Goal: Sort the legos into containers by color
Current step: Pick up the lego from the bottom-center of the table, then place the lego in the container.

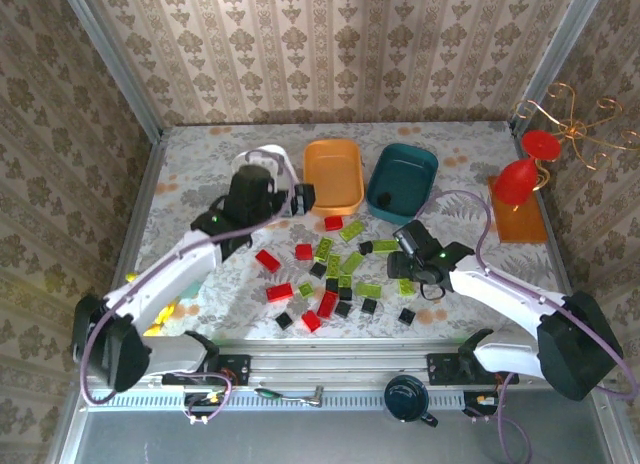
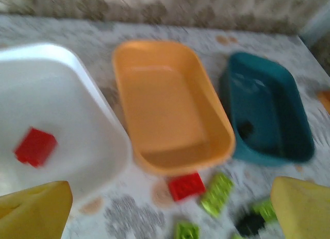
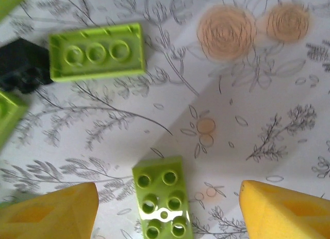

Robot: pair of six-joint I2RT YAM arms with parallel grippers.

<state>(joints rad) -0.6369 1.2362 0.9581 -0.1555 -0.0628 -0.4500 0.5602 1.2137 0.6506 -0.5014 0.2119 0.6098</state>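
The legos [image 1: 267, 260] are small red, lime and black bricks, square or oblong, with studs on top. Most lie loose on the middle of the bench [image 1: 200, 154], near the tubs. Three shallow rounded tubs stand in a row at the far side: a white tub [image 2: 62, 95] on the left, an orange tub [image 1: 333, 174] in the middle and a teal tub [image 1: 402, 181] on the right. A red brick [image 2: 35, 146] lies in the white tub and a black brick [image 2: 245, 129] in the teal one.

The left arm reaches far across the bench, its left claw [image 1: 302, 198] just beside the orange tub's near left corner, wide and holding nothing.

The right arm stretches in from the near right. The right claw [image 1: 400, 242] points down at the bench near the teal tub. Its yellow fingers [image 3: 46, 210] stand apart on either side of a lime brick [image 3: 162, 203] without touching it.
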